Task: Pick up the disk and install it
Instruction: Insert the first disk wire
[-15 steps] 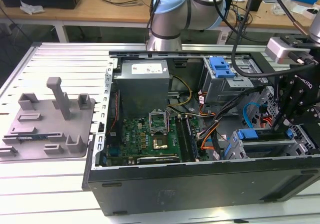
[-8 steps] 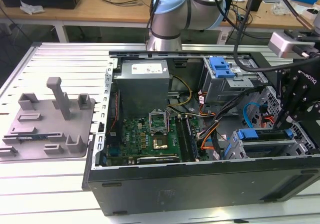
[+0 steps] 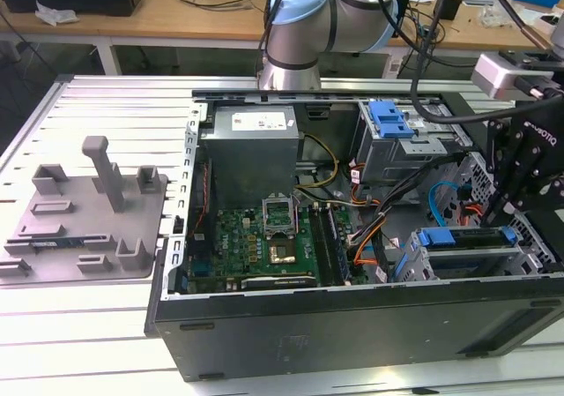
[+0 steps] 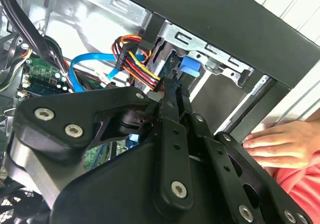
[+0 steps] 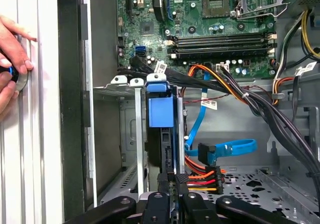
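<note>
One disk [image 5: 161, 112] stands edge-on in the drive cage [image 5: 131, 134] of the open computer case [image 3: 352, 325], its blue carrier end facing out, apparently slid most of the way home. Just behind it, the claw [image 5: 169, 196] is pinched nearly together on the disk's rear edge, probably pushing it in. A person's hand [image 4: 280, 144] is beside the case on the table [image 3: 79, 325].

Electronics lab: an open computer case [image 3: 352, 325] on a slatted metal desk [image 3: 106, 96], with cluttered wooden workbenches [image 3: 176, 12] behind.
</note>
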`<state>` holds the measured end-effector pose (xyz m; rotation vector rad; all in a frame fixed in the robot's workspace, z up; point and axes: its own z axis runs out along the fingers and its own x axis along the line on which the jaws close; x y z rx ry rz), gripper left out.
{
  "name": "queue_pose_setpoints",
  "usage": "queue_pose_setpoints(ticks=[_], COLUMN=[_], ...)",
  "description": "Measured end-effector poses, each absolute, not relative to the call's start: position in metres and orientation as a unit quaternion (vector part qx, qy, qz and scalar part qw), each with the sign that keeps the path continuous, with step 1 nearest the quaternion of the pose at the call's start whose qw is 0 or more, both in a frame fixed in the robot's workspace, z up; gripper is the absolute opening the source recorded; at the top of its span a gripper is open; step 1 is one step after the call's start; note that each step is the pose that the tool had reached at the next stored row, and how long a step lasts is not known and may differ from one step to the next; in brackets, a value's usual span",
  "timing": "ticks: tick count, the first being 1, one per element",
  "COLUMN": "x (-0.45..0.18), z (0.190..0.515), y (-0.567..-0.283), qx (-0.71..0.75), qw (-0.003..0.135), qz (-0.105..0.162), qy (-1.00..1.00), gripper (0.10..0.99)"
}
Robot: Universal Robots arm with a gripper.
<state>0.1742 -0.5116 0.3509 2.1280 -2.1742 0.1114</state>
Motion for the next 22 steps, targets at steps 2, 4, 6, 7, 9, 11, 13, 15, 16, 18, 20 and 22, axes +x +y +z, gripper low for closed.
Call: queue_pose_setpoints(ticks=[2, 4, 6, 7, 9, 11, 13, 15, 16, 18, 20, 22], x=[0.1742, 0.1742, 0.1742, 0.1742, 0.1741, 0.1742, 0.1742, 0.1742, 0.1742, 0.1742, 0.1742, 0.1742], z=[0.3510, 0.3510, 0.3510, 0.3510, 0.3509, 0.3506, 0.3499, 0.3492, 0.3489, 0.3478, 0.3465, 0.3458], y=[-0.5116, -0.5116, -0.5116, -0.5116, -0.5116, -0.5115, -0.5116, -0.5116, -0.5116, -0.5116, -0.5116, -0.5116], qx=[0.698, 0.698, 0.698, 0.698, 0.697, 0.697, 0.697, 0.697, 0.697, 0.697, 0.697, 0.697], qw=[0.049, 0.049, 0.049, 0.049, 0.049, 0.049, 0.049, 0.049, 0.049, 0.049, 0.049, 0.049], qz=[0.037, 0.037, 0.037, 0.037, 0.037, 0.037, 0.037, 0.037, 0.037, 0.037, 0.037, 0.037], qy=[-0.713, -0.714, -0.714, -0.714, -0.714, -0.714, -0.714, -0.714, -0.714, -0.714, -0.714, -0.714], gripper=[0.165, 0.165, 0.165, 0.165, 0.165, 0.165, 0.165, 0.165, 0.165, 0.165, 0.165, 0.165])
